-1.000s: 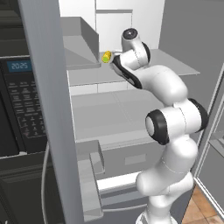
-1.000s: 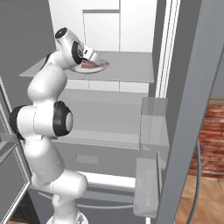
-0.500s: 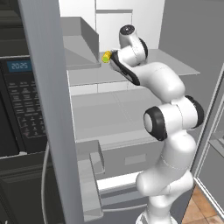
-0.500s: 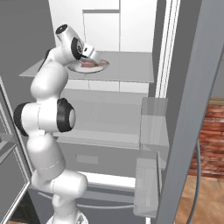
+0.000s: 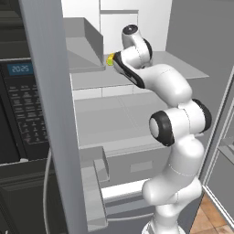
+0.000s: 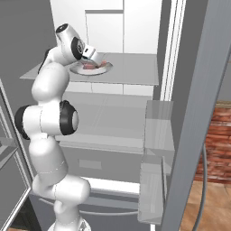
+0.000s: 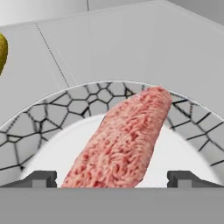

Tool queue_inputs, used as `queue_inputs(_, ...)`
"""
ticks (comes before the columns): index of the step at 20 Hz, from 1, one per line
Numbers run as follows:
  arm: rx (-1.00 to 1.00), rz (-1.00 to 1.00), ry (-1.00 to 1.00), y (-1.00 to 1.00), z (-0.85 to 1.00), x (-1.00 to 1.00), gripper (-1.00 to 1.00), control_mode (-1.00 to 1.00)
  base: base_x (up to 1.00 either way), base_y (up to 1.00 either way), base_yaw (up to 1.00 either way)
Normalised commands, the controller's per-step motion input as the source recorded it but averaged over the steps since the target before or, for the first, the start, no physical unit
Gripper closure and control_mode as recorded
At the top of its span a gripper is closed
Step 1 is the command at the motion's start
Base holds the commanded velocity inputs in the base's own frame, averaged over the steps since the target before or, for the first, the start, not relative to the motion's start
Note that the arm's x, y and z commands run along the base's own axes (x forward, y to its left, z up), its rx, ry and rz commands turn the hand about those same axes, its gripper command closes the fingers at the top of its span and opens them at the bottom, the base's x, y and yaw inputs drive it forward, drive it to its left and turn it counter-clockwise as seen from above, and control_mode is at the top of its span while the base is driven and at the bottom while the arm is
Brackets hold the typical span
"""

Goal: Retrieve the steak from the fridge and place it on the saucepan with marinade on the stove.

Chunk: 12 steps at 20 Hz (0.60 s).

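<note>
The steak [image 7: 124, 140], a pinkish-red raw slab, lies on a white plate [image 7: 65, 109] with a grey mosaic rim. The plate [image 6: 106, 68] stands on the top shelf [image 6: 135, 72] of the open fridge [image 5: 183, 68]. My gripper [image 7: 111, 179] is open just above the plate, with one fingertip on each side of the near end of the steak and not touching it. From the right base view the gripper [image 6: 95, 61] hangs over the steak [image 6: 92, 66]. The saucepan, the marinade and the stove are out of view.
A small yellow round item [image 5: 110, 59] sits on the same shelf left of the plate, also [image 7: 2, 50]. A black wall oven with keypad [image 5: 18, 100] stands left of the fridge. Open doors with bins [image 5: 91, 183] [image 6: 155, 135] flank the arm.
The hand has edged a little deeper into the fridge toward the plate. The jaws have stayed wide apart, and the steak has not moved.
</note>
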Motion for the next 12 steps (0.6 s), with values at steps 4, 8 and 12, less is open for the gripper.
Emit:
queue_inputs(4, 0.0, -0.01, 0.02, 0.1, -0.04, 0.0, -1.0, -1.0, 0.0, 0.0, 0.0)
queue_inputs(8, 0.0, -0.02, 0.02, 0.09, -0.1, 0.04, -1.0, -1.0, 0.0, 0.0, 0.0)
queue_inputs(12, 0.0, -0.06, 0.0, 0.01, 0.0, 0.26, -1.0, -1.0, 0.0, 0.0, 0.0)
